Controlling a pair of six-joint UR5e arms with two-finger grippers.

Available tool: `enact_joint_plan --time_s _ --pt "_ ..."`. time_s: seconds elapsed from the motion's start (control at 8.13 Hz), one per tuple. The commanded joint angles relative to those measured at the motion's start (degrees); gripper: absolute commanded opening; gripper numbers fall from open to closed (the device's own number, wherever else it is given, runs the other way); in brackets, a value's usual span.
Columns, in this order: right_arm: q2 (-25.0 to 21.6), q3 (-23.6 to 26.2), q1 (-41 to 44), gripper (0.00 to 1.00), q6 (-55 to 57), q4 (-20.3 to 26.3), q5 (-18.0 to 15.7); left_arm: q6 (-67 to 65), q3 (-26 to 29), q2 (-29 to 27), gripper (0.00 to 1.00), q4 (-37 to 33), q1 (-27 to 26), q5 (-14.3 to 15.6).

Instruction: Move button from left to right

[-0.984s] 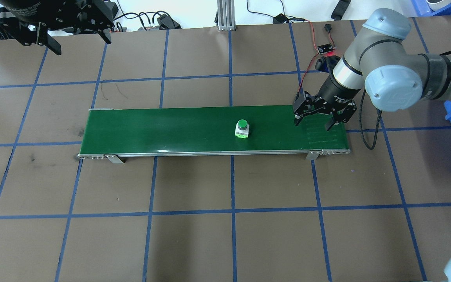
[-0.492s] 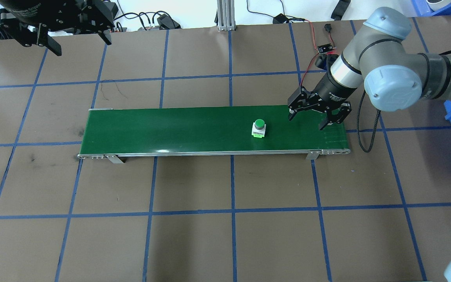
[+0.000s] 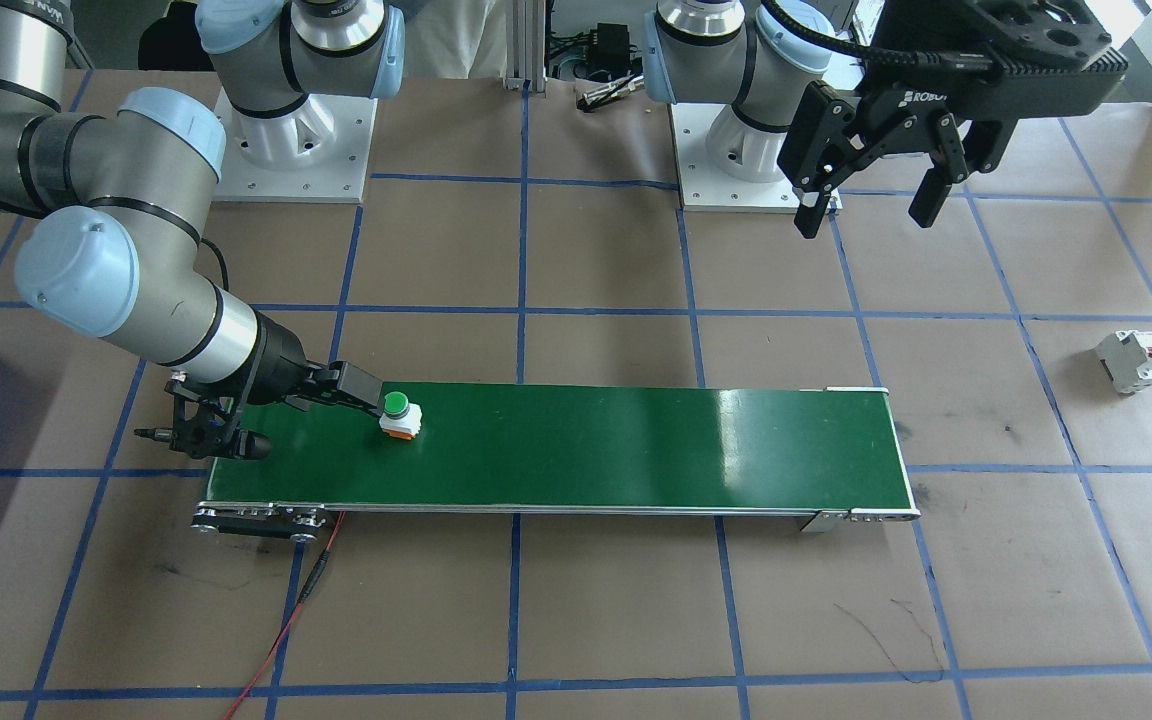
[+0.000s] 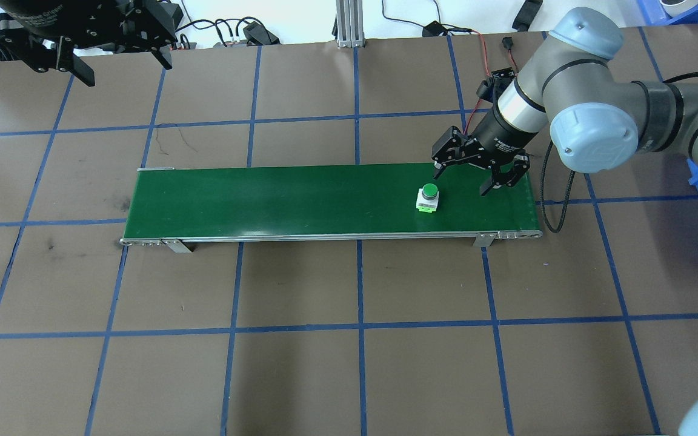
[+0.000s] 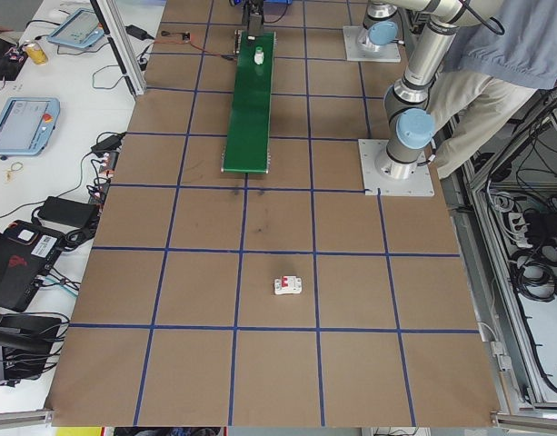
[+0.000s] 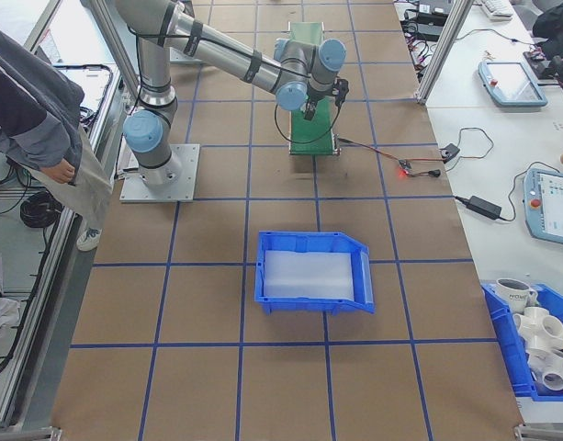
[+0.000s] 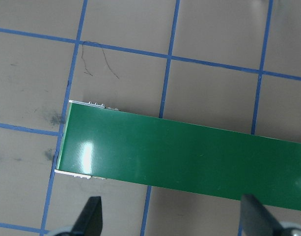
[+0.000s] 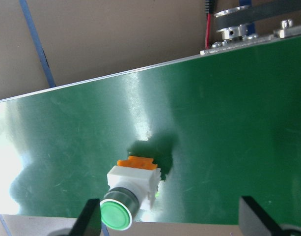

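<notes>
Front view: button (image 3: 397,413) stands on the conveyor belt (image 3: 636,450), near one finger of your right gripper (image 3: 266,420).
Overhead: right gripper (image 4: 468,180) jaws spread, empty, at the button's 2 o'clock.
Left gripper (image 4: 73,57) parked, spread, empty.
Grasp and transfer remain.

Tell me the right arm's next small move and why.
Probably shift the right gripper sideways along the belt toward the button and lower it. The jaws are open, but the button stands upright just outside them, beside one fingertip, not between. In the right wrist view it sits at the left finger. Centering it first should allow a clean close.
</notes>
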Motion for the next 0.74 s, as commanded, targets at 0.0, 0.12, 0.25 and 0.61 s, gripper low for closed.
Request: enact_joint_plan --time_s 0.0,0.12,0.25,0.61 --pt "1.6 -0.1 0.9 1.00 2.0 -0.8 -1.0 0.0 0.0 0.2 1.00 0.0 0.0 0.0" --pt "1.8 -0.1 0.9 0.99 1.9 -0.8 -1.1 0.0 0.0 0.2 1.00 0.0 0.0 0.0" --pt "2.5 -0.1 0.9 0.94 1.2 -0.7 -5.4 0.0 0.0 0.2 1.00 0.0 0.0 0.0" --pt "3.6 0.0 0.9 0.22 -2.9 -0.1 -12.1 0.0 0.0 0.2 1.00 0.0 0.0 0.0"
